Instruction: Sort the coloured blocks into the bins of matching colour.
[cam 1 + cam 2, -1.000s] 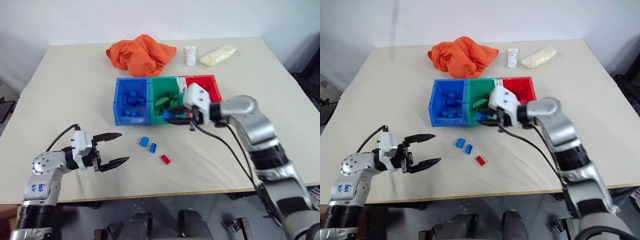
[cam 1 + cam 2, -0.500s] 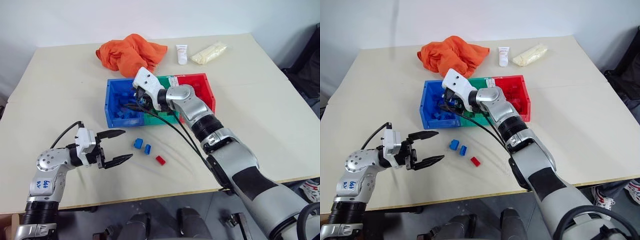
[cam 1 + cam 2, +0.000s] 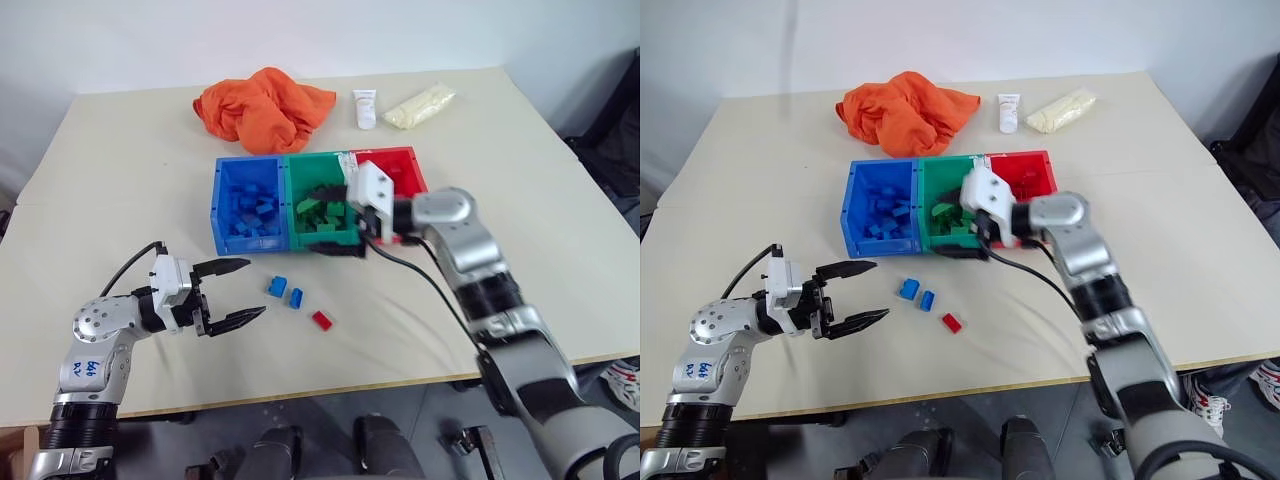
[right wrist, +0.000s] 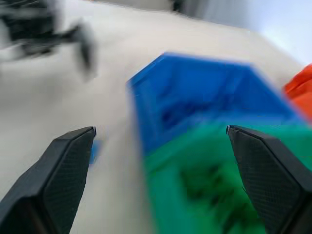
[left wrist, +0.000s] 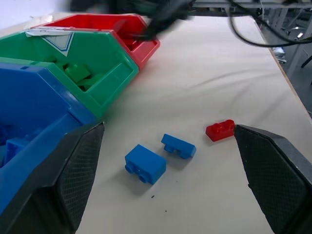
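The counter (image 3: 560,230) lies bare to the right of the bins (image 3: 318,197) and along its near edge, open to a tool from either side; the three loose blocks, two blue (image 3: 277,287) (image 3: 296,297) and one red (image 3: 322,320), sit close together in front of the bins with bare surface all round them; the left tool (image 3: 232,293), fingers spread, hangs just left of them with nothing between; the right tool (image 3: 335,218) and its cable hang over the green bin's front edge, barring that bin from above; the orange cloth (image 3: 262,107), white tube (image 3: 363,106) and pale packet (image 3: 418,104) crowd the far strip behind the bins.
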